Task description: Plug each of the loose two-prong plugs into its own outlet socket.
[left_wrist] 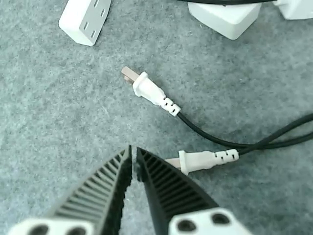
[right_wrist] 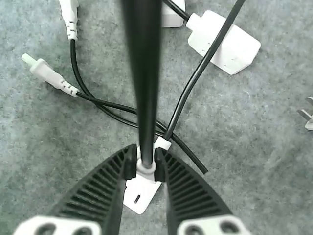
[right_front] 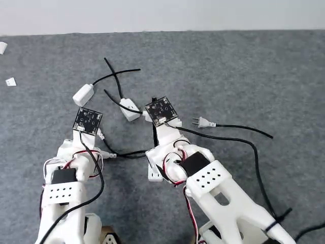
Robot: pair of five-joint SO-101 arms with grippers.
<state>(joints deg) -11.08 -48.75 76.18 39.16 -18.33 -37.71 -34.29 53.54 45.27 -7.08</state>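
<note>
Obs: right tool (right_wrist: 145, 165) clamped on plug; left tool (left_wrist: 133, 159) together, empty. Judgement: steady outlet socket (right_wrist: 141, 195), open left tool around plug (left_wrist: 154, 93).

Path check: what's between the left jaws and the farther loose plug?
Bare carpet, per the left wrist view, from left gripper to farther plug; nearer plug lies off to one side.

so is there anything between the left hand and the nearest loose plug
Nothing visible. The left hand hangs over bare carpet, and the nearest plug lies close beside one of its fingers, prongs toward it. The second plug lies farther off, also with only carpet between.
</note>
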